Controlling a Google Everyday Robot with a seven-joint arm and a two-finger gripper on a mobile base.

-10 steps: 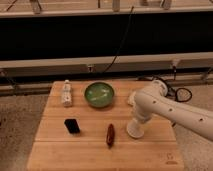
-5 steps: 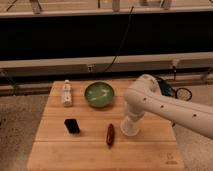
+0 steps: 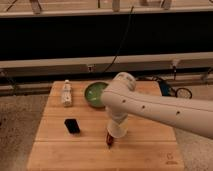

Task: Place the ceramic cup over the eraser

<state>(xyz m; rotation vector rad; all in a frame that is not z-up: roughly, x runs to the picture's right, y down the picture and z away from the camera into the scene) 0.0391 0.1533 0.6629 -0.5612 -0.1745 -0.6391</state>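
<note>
The white ceramic cup (image 3: 116, 130) hangs at the end of my arm, well above the wooden table (image 3: 55, 150). My gripper (image 3: 116, 120) is shut on the cup and is mostly hidden by the white forearm. The cup is over the dark red elongated object (image 3: 109, 141), near the middle of the table. The black eraser (image 3: 72, 125) lies flat on the table to the left of the cup, well apart from it.
A green bowl (image 3: 93, 94) stands at the back of the table, partly behind my arm. A whitish rectangular item (image 3: 66, 93) lies at the back left. A dark wall and cables run behind the table.
My arm has carried the cup to the left, from the right part of the table to over the dark red object, closer to the eraser. The other things have not moved.
</note>
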